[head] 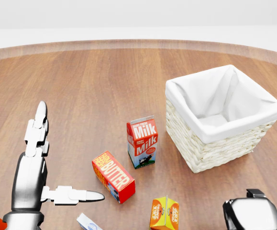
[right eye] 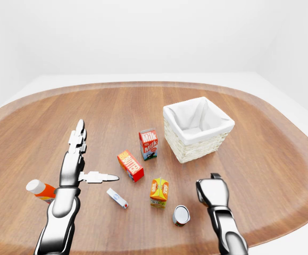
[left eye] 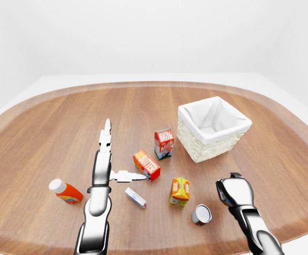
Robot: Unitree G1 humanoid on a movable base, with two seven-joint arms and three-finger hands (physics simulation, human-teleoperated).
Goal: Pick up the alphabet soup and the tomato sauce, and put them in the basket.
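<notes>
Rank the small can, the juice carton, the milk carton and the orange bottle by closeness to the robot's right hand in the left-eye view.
From the right hand:
1. Can, just left and below.
2. Juice carton, farther left.
3. Milk carton, up and left.
4. Orange bottle, far left, beyond the left arm.
</notes>
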